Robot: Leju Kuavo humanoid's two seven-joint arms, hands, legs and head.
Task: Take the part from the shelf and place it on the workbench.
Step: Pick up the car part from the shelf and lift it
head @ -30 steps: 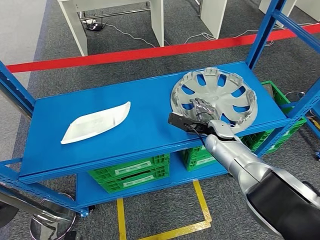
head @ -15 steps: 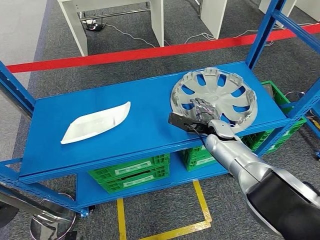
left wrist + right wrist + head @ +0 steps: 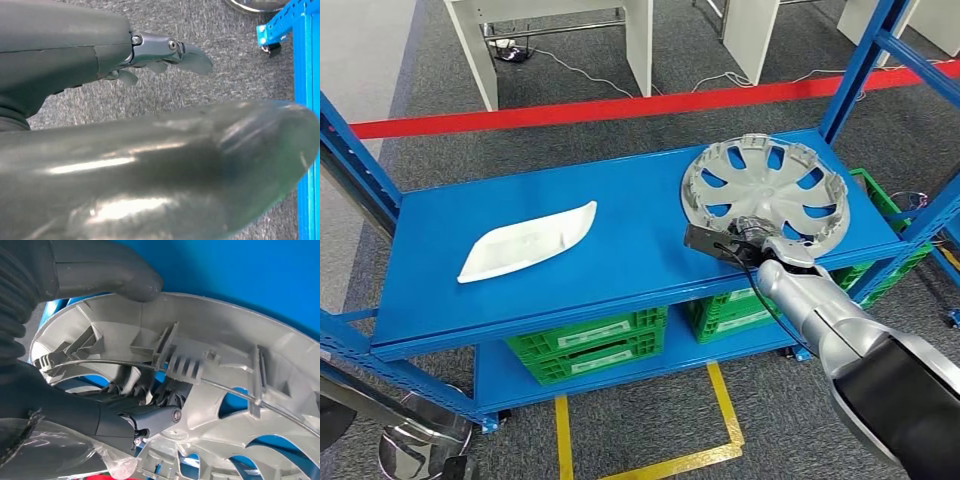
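The silver hubcap [image 3: 765, 190] lies at the right end of the blue shelf [image 3: 622, 250], its near rim at the shelf's front edge and its far side close to the blue upright post [image 3: 860, 70]. The right hand [image 3: 743, 232] grasps it at that near rim: in the right wrist view the thick grey thumb [image 3: 109, 272] presses on the outside of the rim while the dark fingers [image 3: 151, 417] reach inside among the ribs and clips. The hubcap is matt grey plastic, round, with curved spokes and open slots showing blue through them. Left of it the shelf deck is flat and smooth, and a white, shallow, leaf-shaped tray part [image 3: 527, 242] lies well apart toward the left end. Green slotted crates [image 3: 584, 340] sit on the lower tier. The left hand [image 3: 162, 50] hangs over grey carpet, holding nothing, fingers loosely extended.
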